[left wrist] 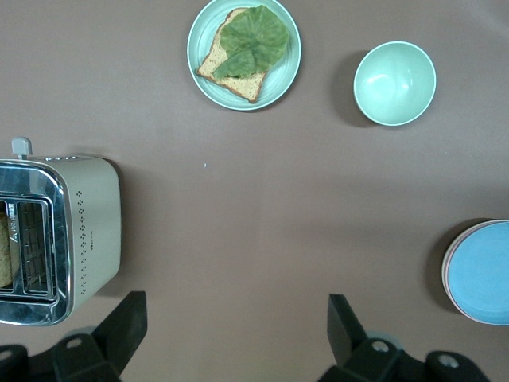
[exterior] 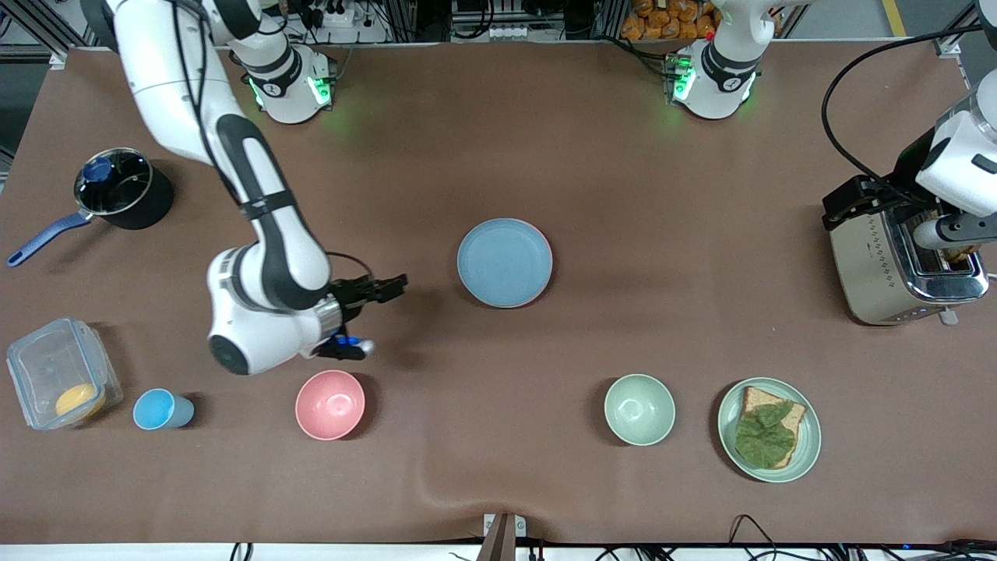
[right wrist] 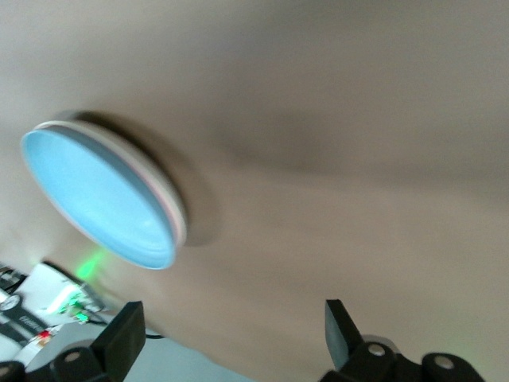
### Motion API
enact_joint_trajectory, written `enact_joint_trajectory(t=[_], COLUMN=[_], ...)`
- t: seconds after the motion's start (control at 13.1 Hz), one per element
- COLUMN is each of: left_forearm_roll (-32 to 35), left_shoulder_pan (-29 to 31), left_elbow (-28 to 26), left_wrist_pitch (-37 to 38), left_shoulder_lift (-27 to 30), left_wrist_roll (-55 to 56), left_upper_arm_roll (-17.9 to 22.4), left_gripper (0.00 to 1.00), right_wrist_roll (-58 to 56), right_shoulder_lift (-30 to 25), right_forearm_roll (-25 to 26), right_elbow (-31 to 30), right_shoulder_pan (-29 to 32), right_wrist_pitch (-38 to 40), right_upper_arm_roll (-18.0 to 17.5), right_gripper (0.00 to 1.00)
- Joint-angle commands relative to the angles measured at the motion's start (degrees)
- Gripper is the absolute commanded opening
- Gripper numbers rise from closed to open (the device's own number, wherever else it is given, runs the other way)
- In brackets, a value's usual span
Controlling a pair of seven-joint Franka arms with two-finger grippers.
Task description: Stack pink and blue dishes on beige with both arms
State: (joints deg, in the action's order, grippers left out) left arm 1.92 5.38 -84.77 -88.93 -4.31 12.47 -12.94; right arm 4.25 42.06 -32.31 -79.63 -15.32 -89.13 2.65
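1. Front view: the blue plate (exterior: 504,262) sits near the middle of the desk (exterior: 623,171). It lies on top of a stack.
2. A thin pink rim (exterior: 547,251) peeks out under the blue plate. That is the pink plate. A beige plate is under them.
3. The right gripper (exterior: 372,315) hangs over the desk beside the stack, toward the right arm's end. Its jaws are open and hold nothing.
4. The pink bowl (exterior: 330,404) sits near the desk's front edge, close under the right gripper.
5. The small blue cup (exterior: 161,410) lies beside the pink bowl, toward the right arm's end. A clear box (exterior: 62,383) sits next to it, near the corner.
6. A black pot (exterior: 122,189) with a blue handle sits near the edge at the right arm's end.
7. The left gripper (left wrist: 235,334) is up over the desk by the toaster (exterior: 896,261), at the left arm's end. Its jaws are wide open and empty.
8. The green bowl (exterior: 639,409) sits near the front edge. Beside it is the green plate (exterior: 810,440) with bread (exterior: 754,403) and a leaf (exterior: 765,436) on it.
9. In the right wrist view, the beige plate's pale rim shows at the edge of the stack.
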Motion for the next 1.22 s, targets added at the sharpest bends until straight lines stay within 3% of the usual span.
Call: enact_joint_trajectory(t=[0.0, 0.38, 0.53, 0.76, 0.84, 0.99, 1.15], left_forearm_roll=[-1.13, -2.27, -2.18, -2.27, -2.19, -2.1, -2.01], left_shoulder_pan=[-0.63, 0.07, -0.02, -0.19, -0.1, -0.19, -0.19], left_elbow=[-1.46, -0.93, -1.02, -0.75, -0.75, -0.84, -0.84], left_wrist_pitch=[0.24, 0.24, 0.33, 0.33, 0.33, 0.42, 0.68], left_shoulder_lift=[1.76, 2.11, 2.03, 2.03, 2.03, 2.03, 2.12], left_wrist_roll=[-1.04, -1.04, -1.04, -0.87, -0.95, -0.52, -0.43], left_upper_arm_roll=[1.08, 0.82, 0.64, 0.64, 0.64, 0.64, 0.64], left_gripper=[1.0, 1.0, 1.0, 1.0, 1.0, 1.0, 1.0], right_wrist_roll=[0.24, -5.29, -5.39, -5.39, -4.95, -4.69, -4.77], right_shoulder_lift=[-0.49, -6.09, -12.32, -24.97, -28.05, -32.28, -36.33], right_forearm_roll=[8.02, 21.03, 25.0, 25.37, 26.07, 33.15, 35.12], right_elbow=[3.07, 3.26, -0.41, -12.1, -13.61, -13.45, -13.19], right_shoulder_pan=[3.44, 9.17, 10.65, 14.43, 15.57, 15.5, 15.76], right_wrist_pitch=[3.68, 5.73, 1.09, -5.43, -5.53, -5.27, -4.66], right_upper_arm_roll=[-0.89, 0.07, 0.07, 0.07, 0.16, 0.16, 0.08], right_gripper=[1.0, 1.0, 1.0, 1.0, 1.0, 1.0, 1.0])
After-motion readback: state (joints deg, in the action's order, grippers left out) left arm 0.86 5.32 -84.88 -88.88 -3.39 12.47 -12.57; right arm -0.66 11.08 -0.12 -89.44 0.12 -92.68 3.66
